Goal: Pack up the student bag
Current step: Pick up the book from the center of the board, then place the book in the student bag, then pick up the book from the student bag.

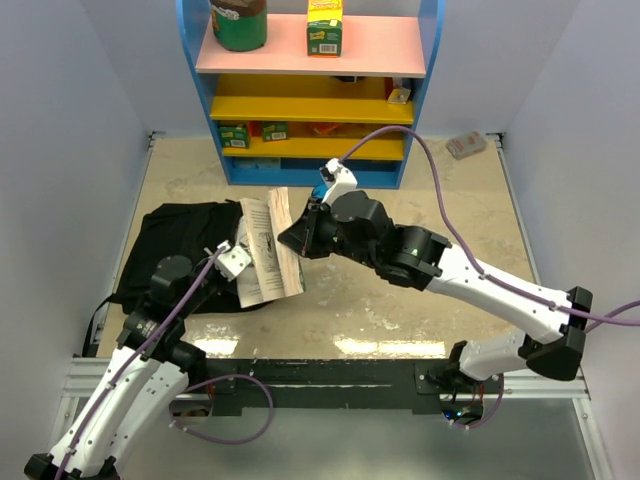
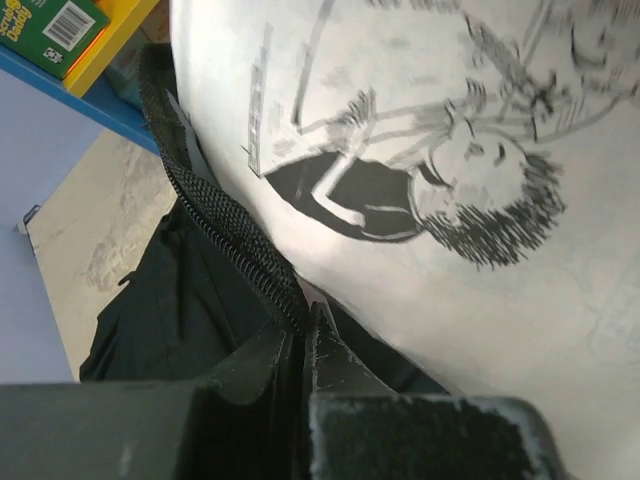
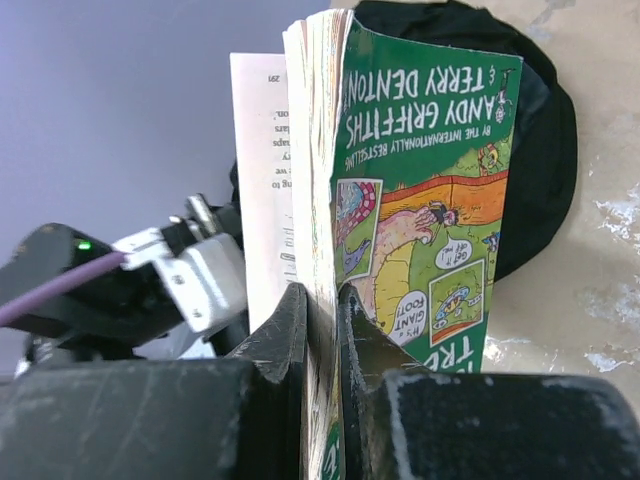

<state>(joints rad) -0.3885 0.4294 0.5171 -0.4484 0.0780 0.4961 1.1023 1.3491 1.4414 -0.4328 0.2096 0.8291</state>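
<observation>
On the left half of the surface [image 1: 190, 170], the student bag [image 1: 175, 245] lies slumped, a black backpack with its mouth turned toward the middle, and both arms are working that opening. The left pincer [image 2: 303, 325] is pressed together on the bag's zipper edge [image 2: 225, 230], lifting the rim, by the look of it so the soft fabric can't sag shut. The right pincer [image 3: 322, 305] pinches a green paperback [image 3: 430, 190] by one edge, cover outward. It holds the book upright right at the bag's mouth, while a loose white page [image 3: 262, 150] fans away on the other side. Held edge-on like that, the book should slide into the gap rather than snag on the zipper. Is its lower corner inside the bag yet? Can't tell, because the left wrist hides it from above. At the back, the blue shelf unit [image 1: 300, 172] with its boxes stands well apart from the action.
</observation>
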